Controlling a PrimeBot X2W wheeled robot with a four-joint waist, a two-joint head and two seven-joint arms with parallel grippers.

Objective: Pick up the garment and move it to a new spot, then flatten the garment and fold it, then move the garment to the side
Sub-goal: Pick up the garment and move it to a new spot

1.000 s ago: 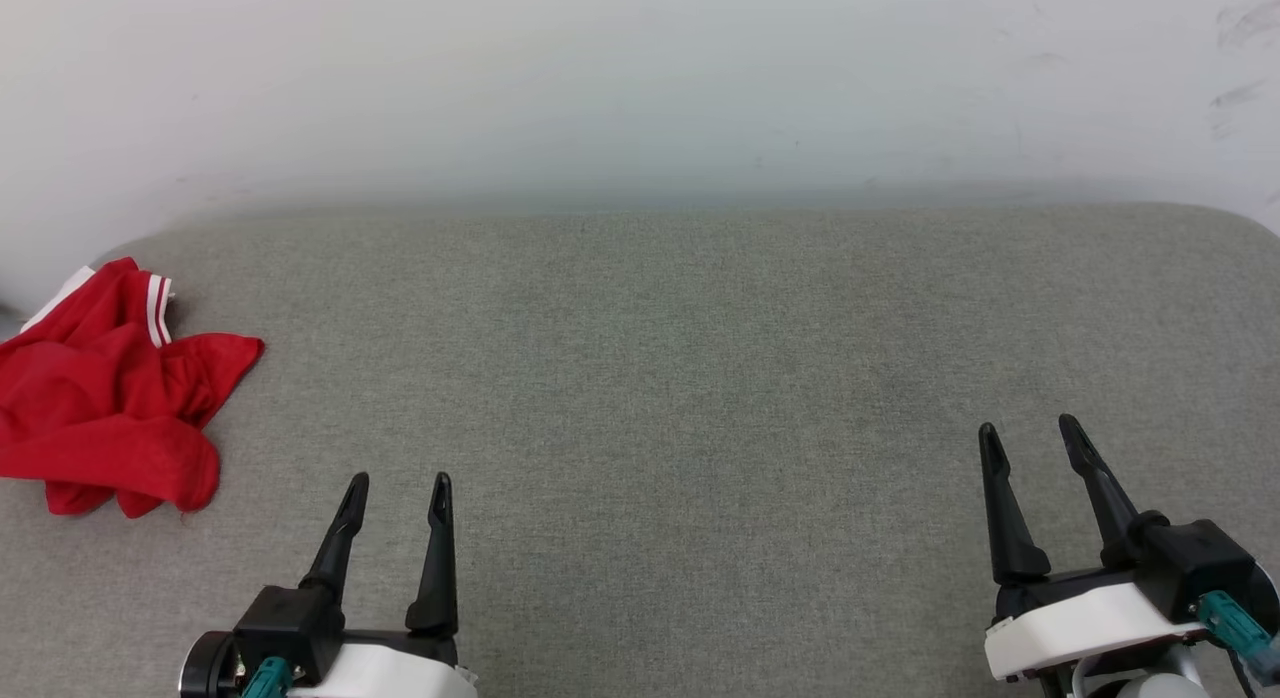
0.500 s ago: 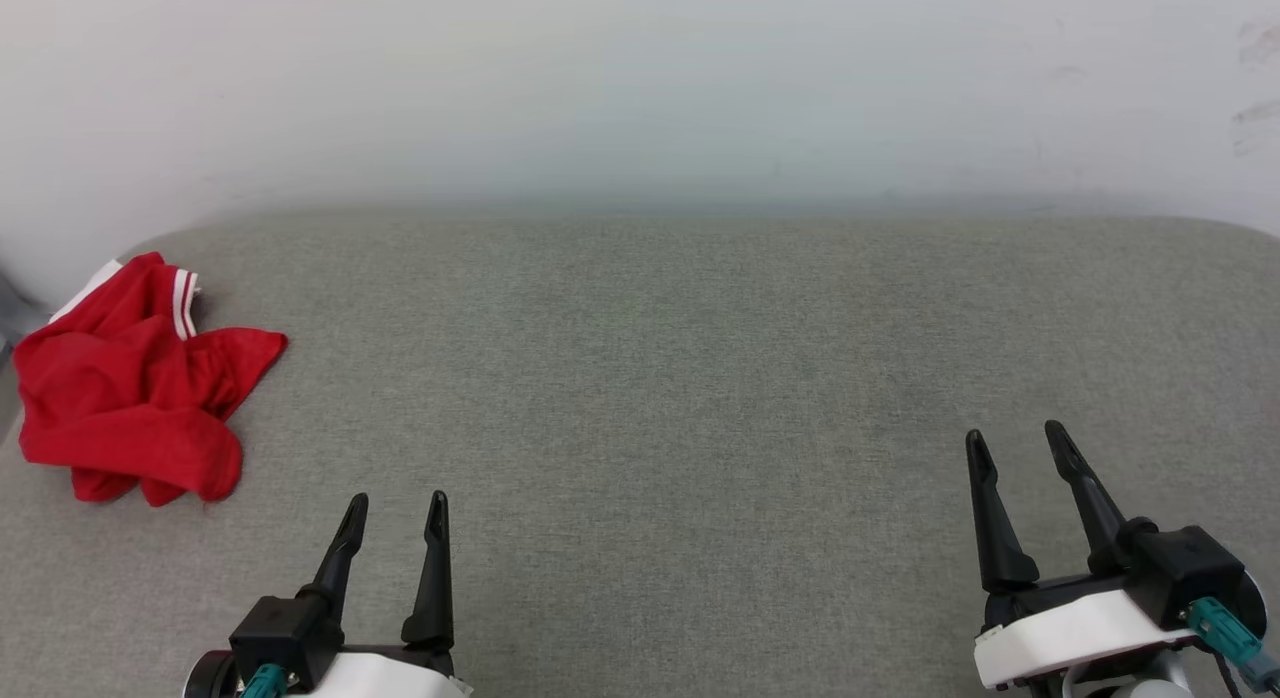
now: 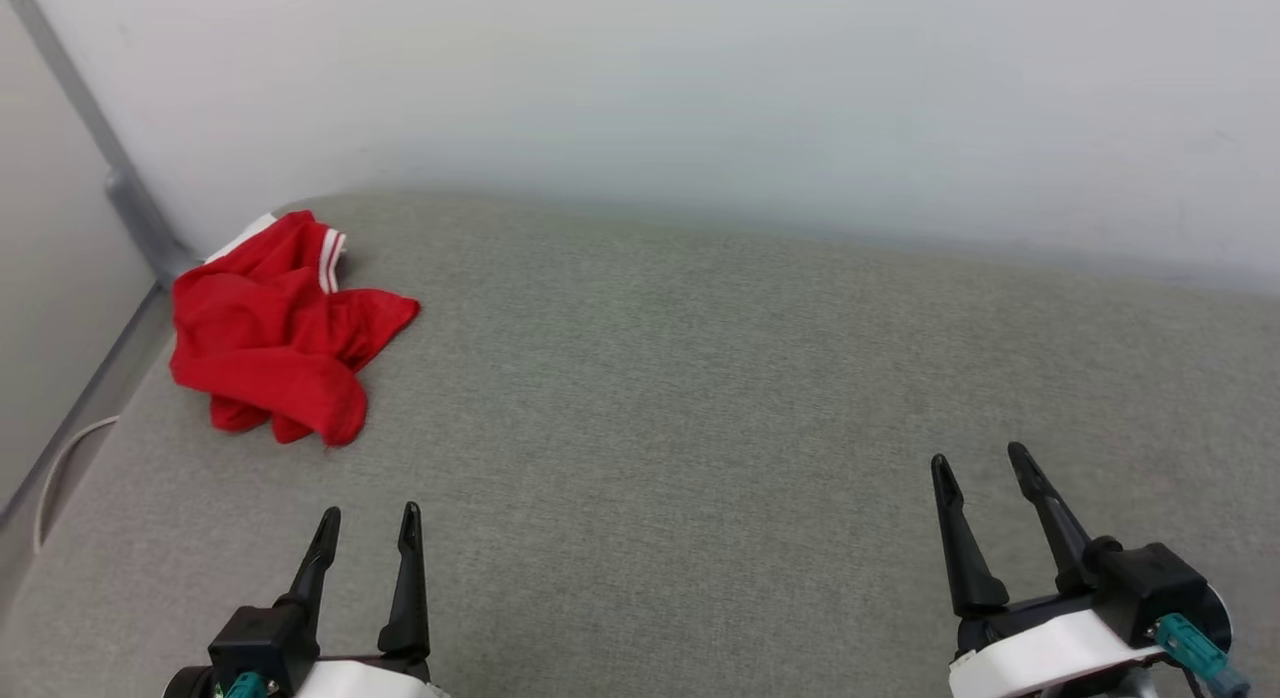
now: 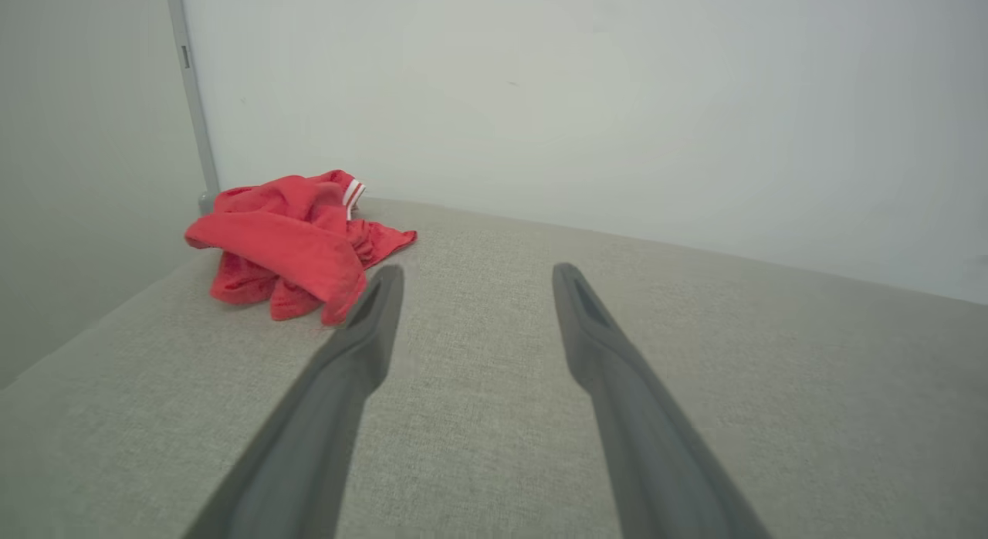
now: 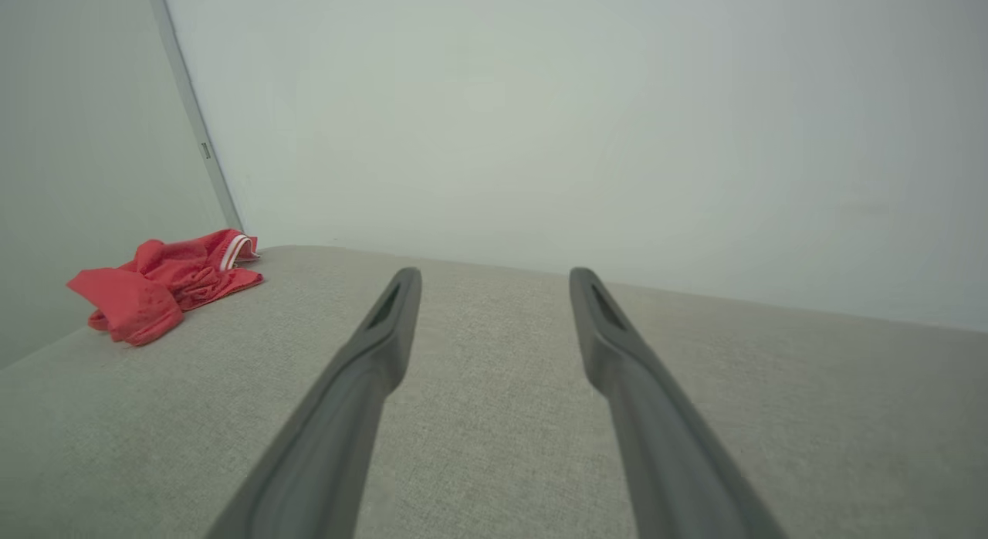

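1. At the far left I am seeing the garment [image 3: 280,328] lying in a crumpled red heap on the grey padded surface [image 3: 700,398]. It is sitting at the back left corner, close to the white wall [image 3: 700,98] and a grey corner post [image 3: 130,198].
2. A red-and-white striped trim [image 3: 330,261] is showing at the heap's far edge, with a sliver of white fabric beside it. The folds are hiding any print, so I am reading no writing.
3. The left gripper [image 3: 369,515] is hovering at the lower left, its fingers spread with nothing between them. The garment is lying ahead of it and off to its left, near but not touching; in the head view grey fabric is showing between them.
4. The right gripper [image 3: 979,458] is hovering at the lower right, its fingers likewise spread and empty. It is sitting well apart from the garment, which is lying far to its left.
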